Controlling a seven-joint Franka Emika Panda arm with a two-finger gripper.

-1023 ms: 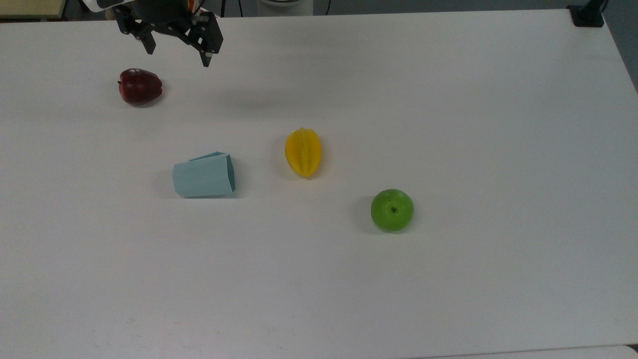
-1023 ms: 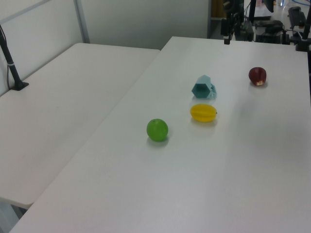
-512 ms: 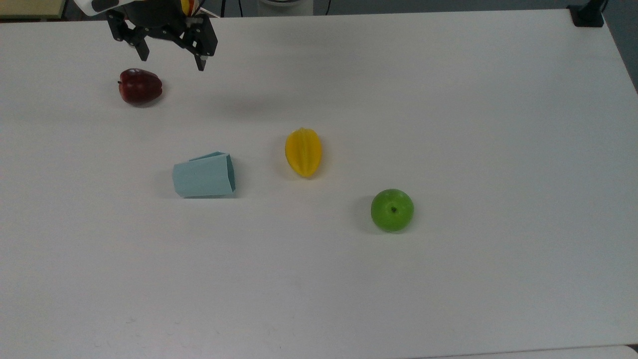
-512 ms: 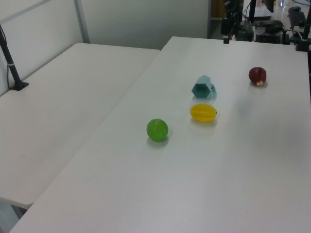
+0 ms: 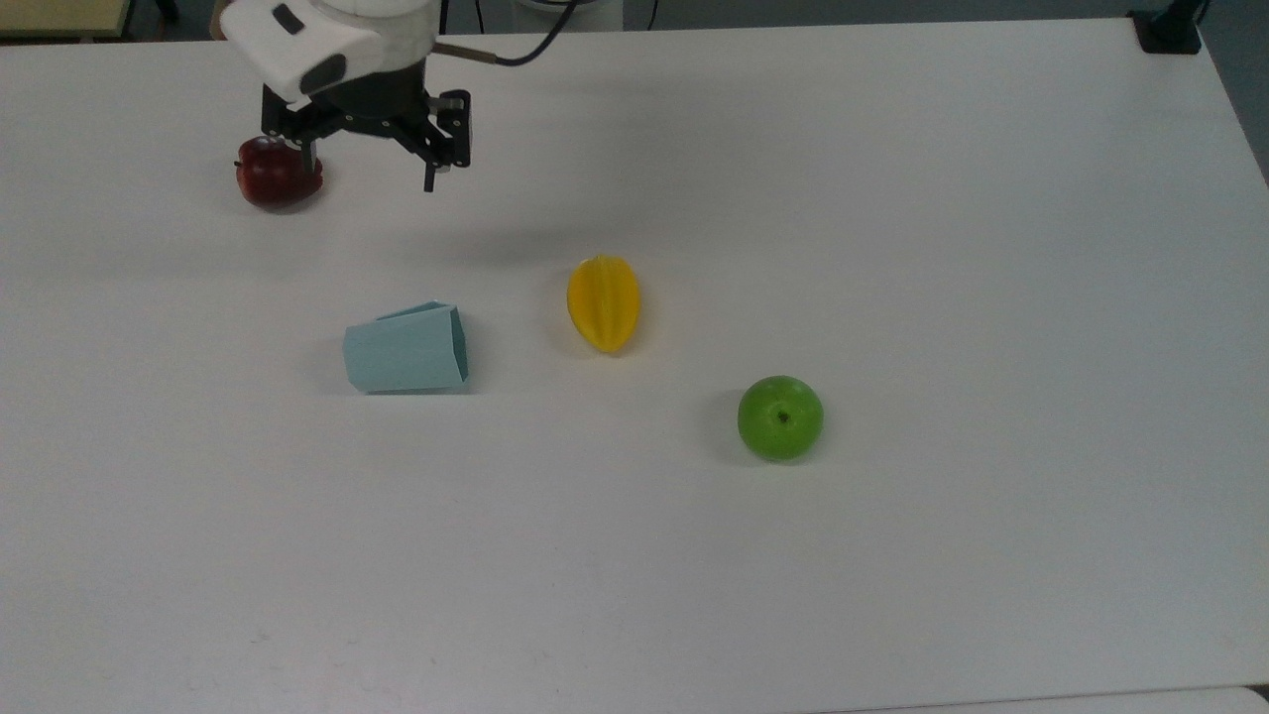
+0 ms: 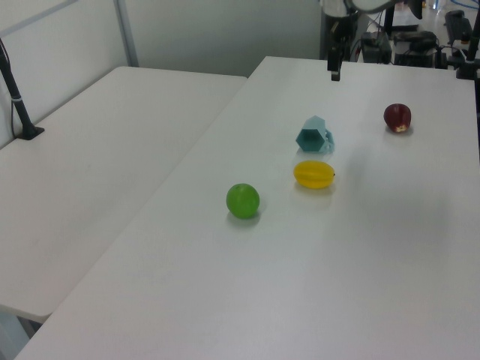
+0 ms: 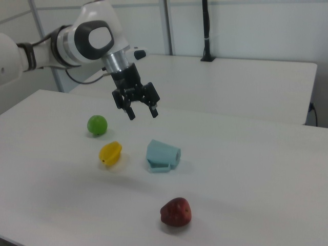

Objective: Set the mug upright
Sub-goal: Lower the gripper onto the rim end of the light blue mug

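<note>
Right view shows the black two-finger pincer (image 7: 143,113) hanging in the air above the counter (image 7: 246,169), its 2 fingers spread apart with nothing between them, carried on a white arm (image 7: 77,38) that reaches in from the right view's left. In the top view the pincer (image 5: 369,177) sits near the upper left, its fingers pointing down, and 1 finger overlaps the dark red apple (image 5: 276,175) as seen from above.

Below and beyond the pincer lies 1 pale teal faceted plastic mug (image 7: 162,155), tipped on its side on the counter, well apart from the fingers. In the top view the mug (image 5: 405,350) has its wide angular rim toward the top view's right and its narrower base toward the top view's left; in the left view the mug (image 6: 314,136) shows its dark hexagonal opening facing the camera.

Just beyond the mug's rim lies 1 yellow ridged starfruit (image 5: 603,301), near the mug but not touching it. Farther out rests 1 round green apple (image 5: 780,417), stem dimple up. The 1 dark red apple (image 7: 176,212) sits apart from the others, nearest the camera in the right view. That makes 3 fruits and 1 mug.

All 4 things rest on a plain white counter (image 5: 892,248). A second white table (image 6: 82,180) stands beside it in the left view, with a black post (image 6: 21,105) clamped at its far edge. Pale wall panels (image 7: 246,25) close the room behind.
</note>
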